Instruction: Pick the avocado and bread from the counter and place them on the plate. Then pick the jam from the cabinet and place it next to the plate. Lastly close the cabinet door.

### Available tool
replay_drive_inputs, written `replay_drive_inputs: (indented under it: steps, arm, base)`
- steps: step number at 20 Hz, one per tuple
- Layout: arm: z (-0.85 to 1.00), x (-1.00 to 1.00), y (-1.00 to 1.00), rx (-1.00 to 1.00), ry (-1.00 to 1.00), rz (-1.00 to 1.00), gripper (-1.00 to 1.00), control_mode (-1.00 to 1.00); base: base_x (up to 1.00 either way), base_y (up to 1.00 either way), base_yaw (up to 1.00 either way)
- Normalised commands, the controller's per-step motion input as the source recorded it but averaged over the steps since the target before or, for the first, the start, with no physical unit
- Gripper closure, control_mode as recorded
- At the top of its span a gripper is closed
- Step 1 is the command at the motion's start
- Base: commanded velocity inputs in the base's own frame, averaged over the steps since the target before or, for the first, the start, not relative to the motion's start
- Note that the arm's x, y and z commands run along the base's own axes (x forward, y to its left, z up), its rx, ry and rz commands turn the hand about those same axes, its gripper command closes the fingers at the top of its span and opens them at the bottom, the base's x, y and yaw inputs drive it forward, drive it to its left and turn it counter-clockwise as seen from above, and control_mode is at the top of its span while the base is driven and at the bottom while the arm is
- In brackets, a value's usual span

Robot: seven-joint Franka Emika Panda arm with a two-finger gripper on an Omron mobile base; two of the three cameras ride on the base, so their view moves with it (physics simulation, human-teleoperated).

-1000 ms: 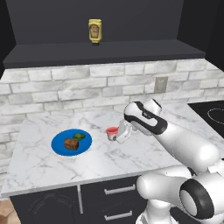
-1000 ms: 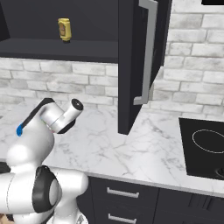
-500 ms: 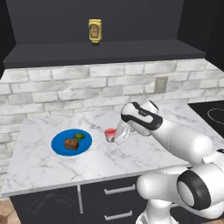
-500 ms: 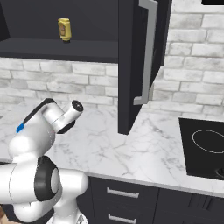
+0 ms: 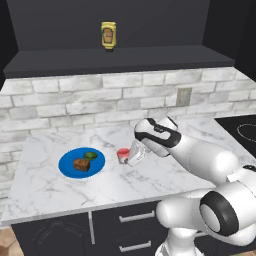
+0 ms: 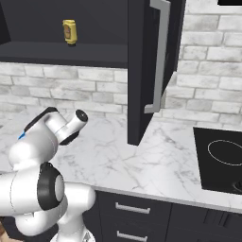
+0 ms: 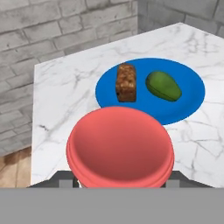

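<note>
The hand [image 5: 131, 156] is clamped on the jam jar [image 5: 123, 155] just beside the blue plate [image 5: 67, 165] carrying bread [image 5: 82, 164] and avocado [image 5: 91, 155] on the tabletop [image 5: 45, 185].

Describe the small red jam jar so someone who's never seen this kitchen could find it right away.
Find the white marble counter and its flat round blue plate. Just right of the plate sits the small red jam jar, within the robot's two-finger gripper. It is the only red thing there; the yellow bottle stands on the cabinet shelf.

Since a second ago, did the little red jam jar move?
Yes, a little. In the left base view the jam, held in the fingers, has drifted left across the counter, closer to the blue plate, which stays put.
</note>
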Motion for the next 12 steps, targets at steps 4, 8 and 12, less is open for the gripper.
replay_drive_inputs:
  steps: [4, 8, 12]
  arm:
    - [-0.12, 0.11, 0.09, 0.0, 0.0, 0.0, 1.0, -1.0]
    - [-0.14, 0.13, 0.05, 0.0, 0.0, 0.0, 1.0, -1.0]
    - [-0.08, 0.13, 0.0, 0.0, 0.0, 0.0, 1.0, -1.0]
  base:
    - [0.0, 0.0, 0.0]
    - [0.0, 0.0, 0.0]
    - [0.0, 0.0, 0.0]
